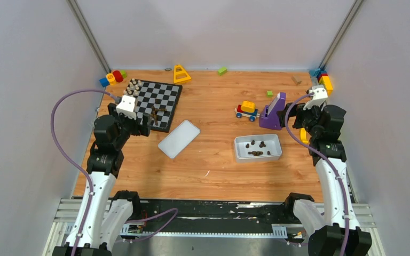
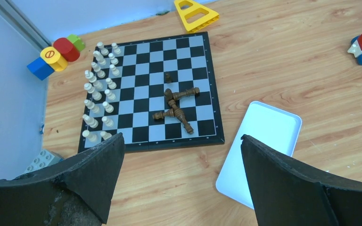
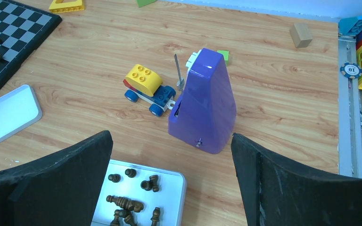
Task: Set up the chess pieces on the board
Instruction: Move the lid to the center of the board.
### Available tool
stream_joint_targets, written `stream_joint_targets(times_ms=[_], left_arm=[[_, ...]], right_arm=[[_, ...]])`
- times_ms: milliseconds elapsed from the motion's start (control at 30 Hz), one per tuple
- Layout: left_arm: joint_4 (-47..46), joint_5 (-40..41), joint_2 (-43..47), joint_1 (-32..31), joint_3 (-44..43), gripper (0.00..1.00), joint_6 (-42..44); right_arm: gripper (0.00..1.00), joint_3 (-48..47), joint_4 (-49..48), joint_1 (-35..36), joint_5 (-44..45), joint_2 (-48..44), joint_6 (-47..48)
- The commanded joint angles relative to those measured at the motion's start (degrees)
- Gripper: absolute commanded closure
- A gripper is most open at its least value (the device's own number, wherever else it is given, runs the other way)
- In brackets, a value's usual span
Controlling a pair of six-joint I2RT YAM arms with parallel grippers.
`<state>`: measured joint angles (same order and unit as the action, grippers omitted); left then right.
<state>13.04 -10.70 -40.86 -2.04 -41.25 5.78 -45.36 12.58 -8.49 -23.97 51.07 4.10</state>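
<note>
Left gripper (image 2: 181, 139) and right gripper (image 3: 170, 135) hang wide open, empty; cream pieces (image 2: 90, 87) stand ranked on the board (image 2: 188, 44), dark pieces (image 2: 176, 113) lie toppled or in the tray (image 3: 172, 193), unplaced.

robot test cell, lab-type setup. plain pale walls (image 1: 203, 32) box in a wood-look tabletop (image 1: 213, 176) on three sides, with metal struts (image 1: 88, 34) in the far corners. left arm (image 1: 102, 160) and right arm (image 1: 331, 165) sit bolted to a slotted aluminium rail (image 1: 66, 210) at the near edge. purple cable (image 1: 53, 120) loops loose. toy blocks (image 1: 113, 78) lie scattered about.
</note>
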Motion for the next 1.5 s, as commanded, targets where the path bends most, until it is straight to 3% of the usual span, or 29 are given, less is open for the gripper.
stream_joint_targets(times_ms=[0,367,467,533,733,933,1167,1467], left_arm=[[-1.6,-0.6,1.0,0.5,0.6,0.00,1.4],[-1.1,0.5,0.5,0.5,-0.3,0.00,2.1],[2.9,0.4,-0.4,0.5,-3.3,0.00,6.0],[5.9,-3.9,-1.9,0.5,-5.5,0.00,9.9],[11.8,-3.5,-14.1,-0.6,-8.5,0.00,17.9],[12.5,1.3,-23.8,-8.2,-9.1,0.01,19.0],[20.1,4.7,-37.7,-11.5,-13.6,0.12,17.8],[20.2,2.5,-49.4,-11.6,-16.9,0.26,16.7]], right_arm=[[0.00,-1.7,-1.8,0.1,-1.5,-0.8,0.4],[0.00,-1.5,-1.9,0.1,-1.8,-1.4,1.2],[0.00,-1.2,-1.9,0.1,-3.2,-1.4,1.6],[0.00,-1.0,-1.8,0.1,-4.1,-1.4,2.1],[0.00,-0.5,-1.3,0.1,-7.6,-2.0,3.5],[0.00,-0.3,-1.1,0.5,-9.2,-1.8,4.6],[0.00,-0.2,-0.8,0.6,-10.0,-1.6,5.1],[0.00,0.0,-0.5,0.8,-11.2,-1.7,5.7]])
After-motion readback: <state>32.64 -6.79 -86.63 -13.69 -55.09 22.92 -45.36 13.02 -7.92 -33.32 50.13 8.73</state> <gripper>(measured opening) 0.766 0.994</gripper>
